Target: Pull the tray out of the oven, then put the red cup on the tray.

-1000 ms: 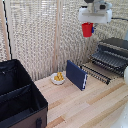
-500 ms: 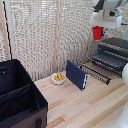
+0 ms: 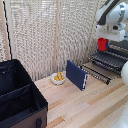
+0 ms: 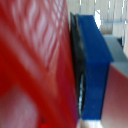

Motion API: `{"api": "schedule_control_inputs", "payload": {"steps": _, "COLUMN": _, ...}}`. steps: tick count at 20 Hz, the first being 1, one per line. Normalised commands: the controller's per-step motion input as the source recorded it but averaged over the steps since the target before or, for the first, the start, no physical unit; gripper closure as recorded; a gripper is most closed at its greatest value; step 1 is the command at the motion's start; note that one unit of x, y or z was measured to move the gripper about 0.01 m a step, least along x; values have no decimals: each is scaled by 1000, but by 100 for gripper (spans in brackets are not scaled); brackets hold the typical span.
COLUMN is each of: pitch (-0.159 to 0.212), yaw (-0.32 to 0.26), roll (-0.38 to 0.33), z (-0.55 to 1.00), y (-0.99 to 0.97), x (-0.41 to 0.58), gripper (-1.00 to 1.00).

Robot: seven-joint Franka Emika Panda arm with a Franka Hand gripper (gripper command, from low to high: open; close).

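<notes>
I see my claw [image 3: 103, 46] up at about 2 o'clock in the exterior view, and it is grasping the red cup [image 3: 102, 44]. The cup hangs in the air, just above the back part of the tray [image 3: 108, 60]. It does not touch the tray.

The tray is pulled out of the oven [image 3: 119, 50], which sits at the exterior view's right edge. Only a bit of the oven shows. The tray's dark bars run side by side, and its front end reaches out over the desk [image 3: 90, 107].

Near the middle, a dark-blue flat box [image 3: 76, 74] stands upright on the desk. At about 9 o'clock from the box is a small white bowl [image 3: 58, 78] with yellow pieces in it, just beside the box. A big black case [image 3: 20, 100] fills the 8 o'clock corner.

In the wrist view, the red cup [image 4: 35, 65] is very close and blurry. It fills most of the picture, with a blue finger pad [image 4: 95, 55] pressed next to it.
</notes>
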Motion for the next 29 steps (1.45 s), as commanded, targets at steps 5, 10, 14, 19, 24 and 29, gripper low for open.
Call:
{"api": "schedule_control_inputs", "payload": {"steps": 5, "pitch": -2, "yaw": -96, "roll": 118, "z": -197, "y": -630, "x": 1, "gripper": 100}}
{"api": "schedule_control_inputs", "payload": {"steps": 10, "pitch": 1, "yaw": -30, "roll": 85, "z": -91, "y": -446, "x": -3, "gripper": 100}}
{"api": "schedule_control_inputs", "payload": {"steps": 14, "pitch": 0, "yaw": -7, "roll": 19, "z": 15, "y": -111, "x": -57, "gripper": -100}}
{"api": "schedule_control_inputs", "payload": {"steps": 19, "pitch": 30, "yaw": -12, "roll": 1, "z": 266, "y": -23, "x": 42, "gripper": -100}}
{"api": "schedule_control_inputs", "payload": {"steps": 24, "pitch": 47, "yaw": -29, "roll": 0, "z": 605, "y": 0, "x": 194, "gripper": -100}}
{"api": "schedule_control_inputs", "payload": {"steps": 29, "pitch": 109, "yaw": -87, "roll": 0, "z": 841, "y": -21, "x": 388, "gripper": -100}}
